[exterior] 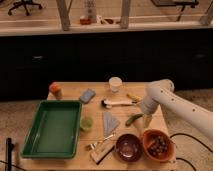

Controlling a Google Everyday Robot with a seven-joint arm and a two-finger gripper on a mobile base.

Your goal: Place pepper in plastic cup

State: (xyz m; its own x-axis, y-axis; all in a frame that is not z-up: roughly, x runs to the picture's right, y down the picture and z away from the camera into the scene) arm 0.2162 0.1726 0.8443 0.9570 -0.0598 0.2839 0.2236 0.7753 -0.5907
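Observation:
The pepper [133, 119] is slim, curved and dark green. It lies on the wooden table [70, 90] right of centre. My gripper [146, 120] hangs at the end of the white arm [165, 100], just right of the pepper and very close to it. The plastic cup [86, 123] is small and translucent light green. It stands upright beside the green tray's right wall, well left of the pepper and gripper.
A green tray [30, 135] fills the table's left. A white cup [115, 83], an orange-topped jar [55, 90], a white-handled brush [118, 103] and a yellow stick [132, 97] are at the back. A dark bowl [128, 147] and an orange bowl [157, 144] stand at the front right.

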